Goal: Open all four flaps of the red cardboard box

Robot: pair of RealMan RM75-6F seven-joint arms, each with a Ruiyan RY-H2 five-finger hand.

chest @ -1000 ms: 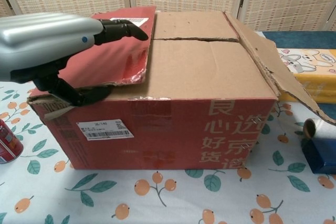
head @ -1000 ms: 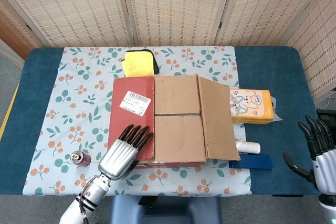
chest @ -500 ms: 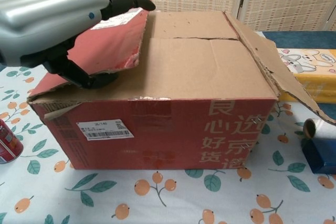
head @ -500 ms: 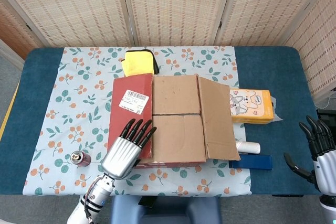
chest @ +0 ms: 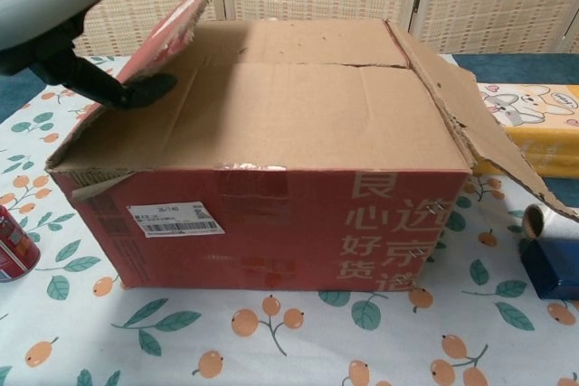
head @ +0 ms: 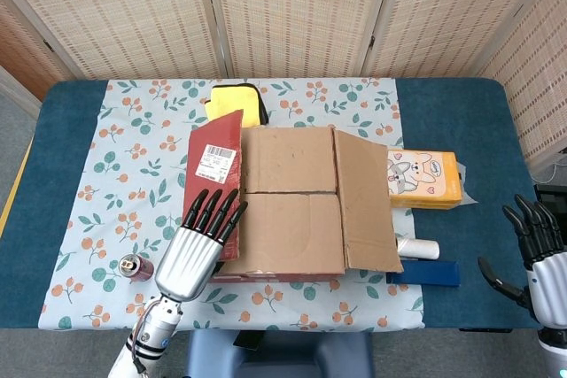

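Left hand pinching raised red flap of red cardboard box, fingers above, thumb beneath. Right hand idle, fingers spread, well apart from box.

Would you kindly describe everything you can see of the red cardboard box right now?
The red cardboard box sits on the floral tablecloth, printed with pale Chinese characters and a white barcode label on its front. Its left flap, red outside with a shipping label, is tilted up, held by the left robot hand. The right flap hangs outward, torn along its edge. The two brown inner flaps still lie flat, closing the top.
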